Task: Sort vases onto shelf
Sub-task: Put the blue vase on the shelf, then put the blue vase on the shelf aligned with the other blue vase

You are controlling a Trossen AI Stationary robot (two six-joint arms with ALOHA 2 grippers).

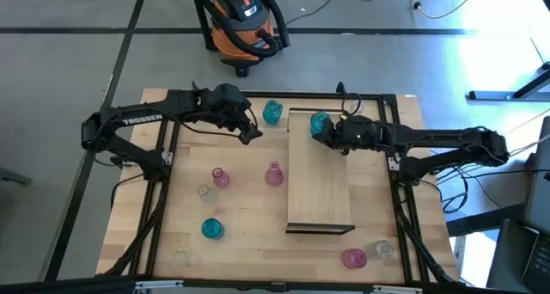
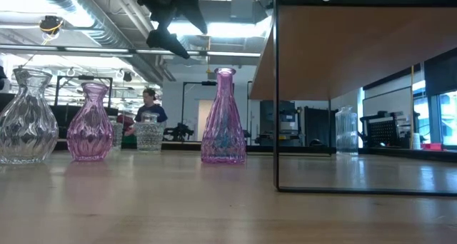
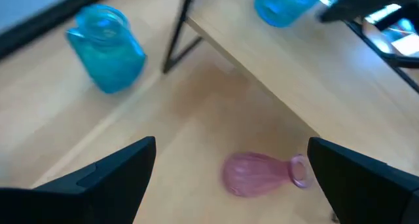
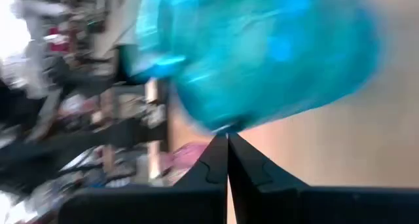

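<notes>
Looking down from the high view, you see the right pincer (image 1: 321, 132) over the far end of the shelf (image 1: 320, 191), its fingers fully closed and meeting in a point in the right wrist view. A teal vase (image 1: 320, 121) stands on the shelf's far end just at that pincer; whether they touch, you cannot tell.

Your left pincer (image 1: 254, 131) hangs above the desk (image 1: 249, 217) near the far edge, fingers spread wide apart and holding nothing. A second teal vase (image 1: 272, 112) stands just beside it, between it and the shelf's far corner.

Below the left pincer, a pink vase (image 1: 274, 174) stands on the desk close to the shelf's long left edge. Another pink vase (image 1: 220, 177) and a clear vase (image 1: 205, 192) sit further left, near each other. A third teal vase (image 1: 211, 229) stands toward the near-left part. At the near-right corner, a magenta vase (image 1: 354, 258) and a clear one (image 1: 382, 249) sit side by side.
</notes>
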